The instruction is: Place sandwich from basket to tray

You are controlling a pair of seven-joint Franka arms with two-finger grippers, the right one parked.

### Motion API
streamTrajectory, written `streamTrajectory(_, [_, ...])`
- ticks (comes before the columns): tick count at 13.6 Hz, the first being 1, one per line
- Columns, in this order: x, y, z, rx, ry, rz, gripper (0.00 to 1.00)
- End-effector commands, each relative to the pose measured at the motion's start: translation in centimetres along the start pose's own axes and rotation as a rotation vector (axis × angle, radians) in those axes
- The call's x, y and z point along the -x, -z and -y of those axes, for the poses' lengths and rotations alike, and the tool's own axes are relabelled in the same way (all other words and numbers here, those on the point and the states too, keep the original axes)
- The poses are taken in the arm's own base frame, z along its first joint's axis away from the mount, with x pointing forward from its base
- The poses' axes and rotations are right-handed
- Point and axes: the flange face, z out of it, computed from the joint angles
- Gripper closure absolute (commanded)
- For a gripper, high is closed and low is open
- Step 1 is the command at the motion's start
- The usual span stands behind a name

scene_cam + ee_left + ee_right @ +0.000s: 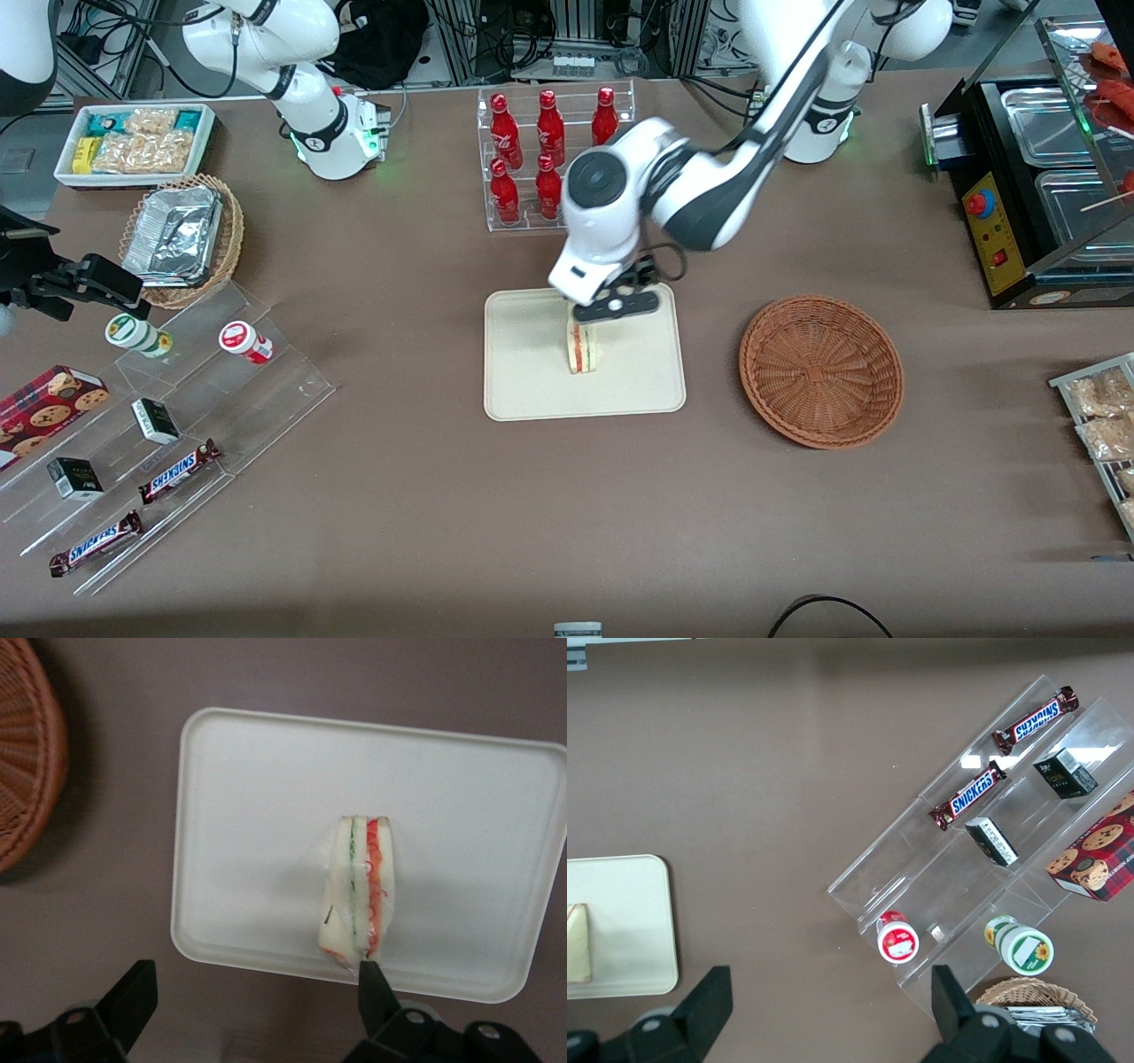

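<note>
the sandwich (581, 347) is shown standing on edge on the tray (523, 372), with its filling layers exposed. the gripper (252, 988) is well above it with its fingers (133, 997) spread wide, nothing being grasped. the basket (821, 369) is seen beside the tray, toward the working arm's end of the table.

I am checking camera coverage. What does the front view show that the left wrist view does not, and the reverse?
Only the front view shows the red bottles and the whole basket. Only the left wrist view shows the hand open above the tray's edge, one finger appearing near the sandwich in the picture. Both show the sandwich standing on the tray, apart from the basket.
</note>
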Motion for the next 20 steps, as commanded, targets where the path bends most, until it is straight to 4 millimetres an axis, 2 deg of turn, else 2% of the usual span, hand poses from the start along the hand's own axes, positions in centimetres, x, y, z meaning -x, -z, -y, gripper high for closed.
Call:
streamTrajectory(1, [-1.4, 4.6, 4.9, -0.026, 0.075, -0.017, 0.00])
streamTrajectory(3, [-3.4, 7.6, 10.2, -0.078, 0.128, 0.004, 0.00])
streamTrajectory(4, [-4.0, 9.3, 12.5, -0.086, 0.111, 0.008, 0.00])
streamTrajectory(7, [-6.3, 13.1, 21.0, -0.119, 0.069, 0.061, 0.00])
streamTrajectory(9, [-7.7, 14.6, 26.5, -0.117, 0.007, 0.102, 0.00])
streamTrajectory(12, [-9.6, 15.6, 33.6, -0.083, -0.068, 0.143, 0.00])
streamTrajectory(14, [-10.2, 16.2, 36.5, -0.044, -0.108, 0.152, 0.00])
streamTrajectory(16, [-10.9, 16.7, 38.2, -0.034, -0.095, 0.145, 0.00])
streamTrajectory(20, [-12.3, 18.5, 38.5, -0.009, -0.081, 0.101, 0.00])
